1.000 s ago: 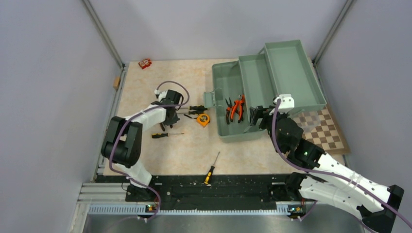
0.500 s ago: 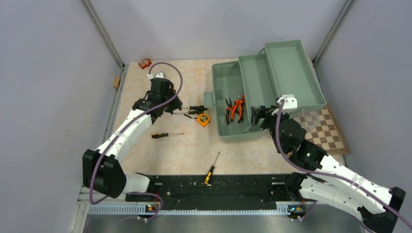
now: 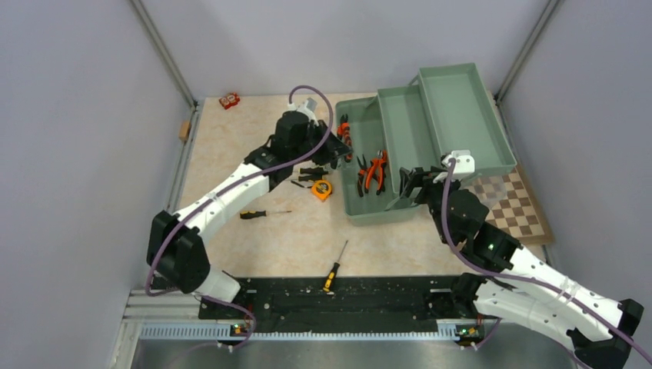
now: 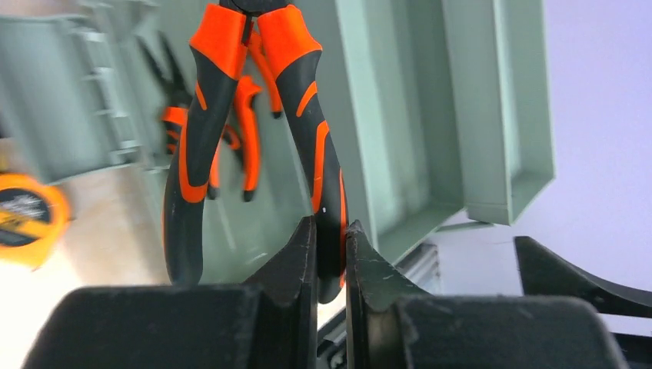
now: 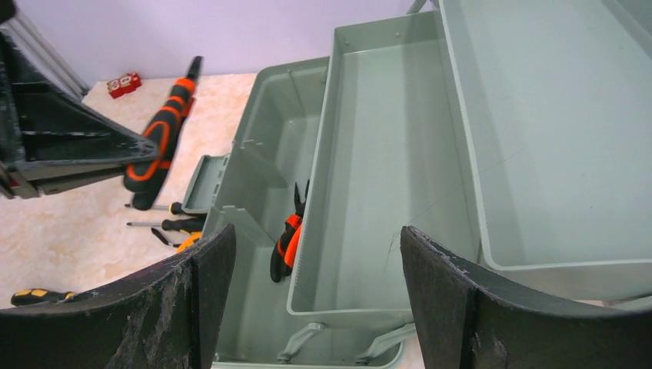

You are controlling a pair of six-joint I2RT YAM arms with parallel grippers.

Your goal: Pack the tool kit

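Note:
The sage-green toolbox stands open, with its tray and lid folded back. My left gripper is shut on one handle of orange-black pliers and holds them above the box's left edge. The left wrist view shows the grip on the pliers. Two more pairs of pliers lie inside the box. An orange tape measure and yellow-black screwdrivers lie on the mat. My right gripper is open and empty over the box's near end.
Two small dark screwdrivers lie next to the tape measure. A small red object sits at the far left corner. A brown-and-cream chessboard lies to the right of the box. Grey walls enclose the mat.
My left arm has swung right and forward from the mat's left side to the toolbox's left edge, with the pliers now showing in its jaws. The right arm has barely moved.

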